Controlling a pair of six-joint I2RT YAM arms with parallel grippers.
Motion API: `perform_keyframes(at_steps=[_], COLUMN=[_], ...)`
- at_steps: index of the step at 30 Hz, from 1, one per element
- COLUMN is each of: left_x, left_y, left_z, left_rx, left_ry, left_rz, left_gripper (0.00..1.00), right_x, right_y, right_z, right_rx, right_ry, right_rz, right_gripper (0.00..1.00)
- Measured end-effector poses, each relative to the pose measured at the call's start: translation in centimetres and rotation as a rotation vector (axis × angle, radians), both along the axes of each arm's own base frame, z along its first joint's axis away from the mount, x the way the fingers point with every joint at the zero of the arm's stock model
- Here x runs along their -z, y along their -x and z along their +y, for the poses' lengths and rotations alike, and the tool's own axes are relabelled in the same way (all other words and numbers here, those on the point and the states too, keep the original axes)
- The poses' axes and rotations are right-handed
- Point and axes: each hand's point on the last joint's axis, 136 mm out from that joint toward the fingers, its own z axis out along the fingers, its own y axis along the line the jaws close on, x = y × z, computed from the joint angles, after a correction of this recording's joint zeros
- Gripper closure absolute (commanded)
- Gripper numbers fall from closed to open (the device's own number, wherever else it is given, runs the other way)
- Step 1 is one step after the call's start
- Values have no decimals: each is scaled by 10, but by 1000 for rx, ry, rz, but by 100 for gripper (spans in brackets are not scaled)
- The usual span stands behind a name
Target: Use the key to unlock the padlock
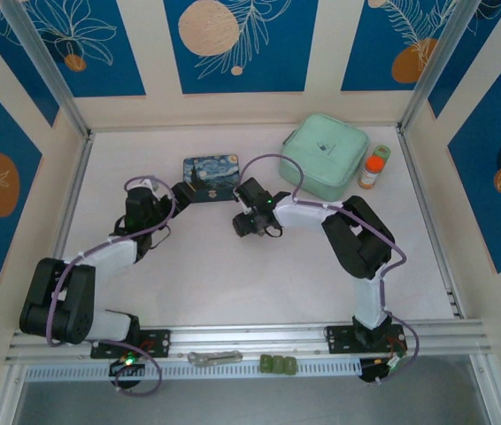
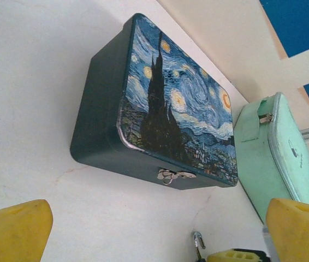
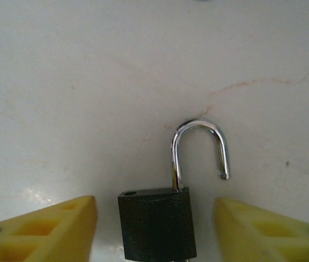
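The padlock (image 3: 157, 226) lies flat on the white table, a black body with its silvery shackle (image 3: 198, 147) swung open, one leg free of the body. My right gripper (image 3: 154, 210) is open, and its yellow fingers (image 3: 51, 229) stand on either side of the lock body with gaps on both sides. In the top view the right gripper (image 1: 248, 224) is low over the table centre. The left gripper (image 2: 159, 218) is open and empty, facing the starry-night tin (image 2: 171, 103); the shackle tip (image 2: 198, 240) shows at the bottom edge. The key is out of view.
The tin (image 1: 213, 177) sits behind the left gripper (image 1: 180, 193), its small clasp (image 2: 173, 175) facing the arms. A mint-green case (image 1: 326, 155) and an orange bottle (image 1: 373, 168) stand at the back right. A grey tool (image 1: 215, 359) and green pieces (image 1: 279, 364) lie on the front rail.
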Motion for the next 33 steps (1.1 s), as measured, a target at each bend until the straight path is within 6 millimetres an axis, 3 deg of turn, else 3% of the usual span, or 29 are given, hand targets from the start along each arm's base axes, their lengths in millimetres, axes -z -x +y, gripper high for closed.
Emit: perform_keyframes(at_steps=[3, 4, 9, 13, 18, 25, 30, 33], left_x=[-1, -2, -4, -10, -19, -28, -31, -29], left_y=[0, 0, 0, -3, -10, -15, -16, -15], left_z=[5, 8, 25, 51, 86, 113, 124, 134], left_rx=[-12, -17, -49, -112, -179, -209, -201, -214], left_ry=[-3, -8, -49, -111, -206, -357, -503, -597], left_rz=[2, 1, -6, -11, -10, -17, -51, -55], left_gripper=[0, 0, 0, 0, 0, 0, 0, 0], right_x=[-21, -32, -87, -113, -103, -72, -66, -63], right_y=[-3, -7, -33, -52, -65, -55, -57, -62], right_z=[-6, -10, -42, -90, -163, -246, -282, -287], right_rx=[18, 30, 108, 211, 362, 525, 578, 569], right_ry=[-47, -74, -186, -226, -203, -165, -180, -188], right_rz=[-27, -43, -153, -225, -251, -282, -344, -387], right_gripper=[14, 2, 1, 1, 1, 1, 1, 1])
